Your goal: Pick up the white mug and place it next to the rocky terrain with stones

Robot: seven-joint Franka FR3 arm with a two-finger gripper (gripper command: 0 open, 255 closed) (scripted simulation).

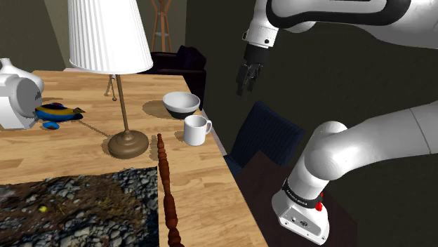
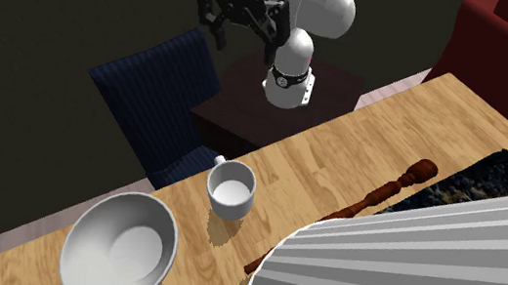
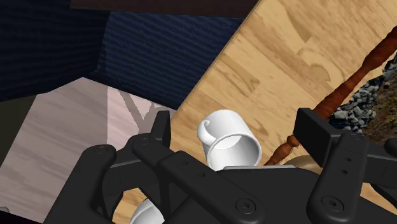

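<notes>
A white mug (image 1: 196, 130) stands upright near the wooden table's edge, its handle toward the blue chair. It also appears in the second exterior view (image 2: 232, 189) and the wrist view (image 3: 230, 141). The rocky terrain (image 1: 77, 210) is a dark mat of grey stones on the near part of the table (image 2: 494, 179). My gripper (image 1: 247, 78) hangs open high above the chair, beyond the table edge and well clear of the mug. From the wrist camera the mug lies far below, between the spread fingers (image 3: 162, 127). Nothing is held.
A white bowl (image 1: 181, 104) sits just behind the mug. A table lamp (image 1: 128, 144) and a turned wooden spindle (image 1: 168, 196) lie between the mug and the stones. A blue chair (image 1: 263, 137) stands at the table edge. A white appliance (image 1: 17, 102) is at the far left.
</notes>
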